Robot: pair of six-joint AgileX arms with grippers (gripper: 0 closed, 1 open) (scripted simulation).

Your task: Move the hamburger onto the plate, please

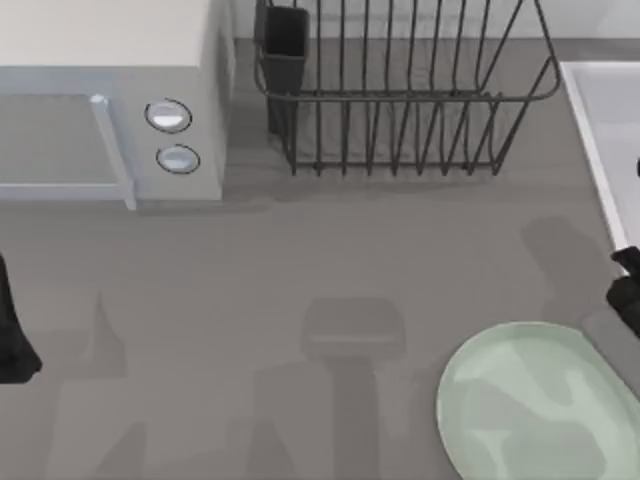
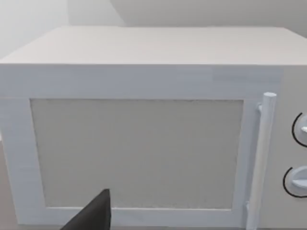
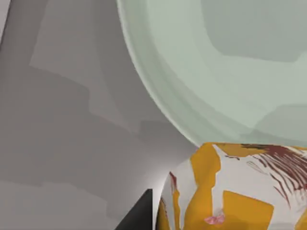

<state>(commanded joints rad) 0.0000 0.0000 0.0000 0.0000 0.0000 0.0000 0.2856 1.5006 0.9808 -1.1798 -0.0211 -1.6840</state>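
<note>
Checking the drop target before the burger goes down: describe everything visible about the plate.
The plate is large, round, pale mint green, smooth and glossy, with a shallow raised rim. It lies flat on the grey table at the near right, partly cut off by the top view's edge. Nothing lies on its visible surface. In the right wrist view the hamburger sits close before its rim.
</note>
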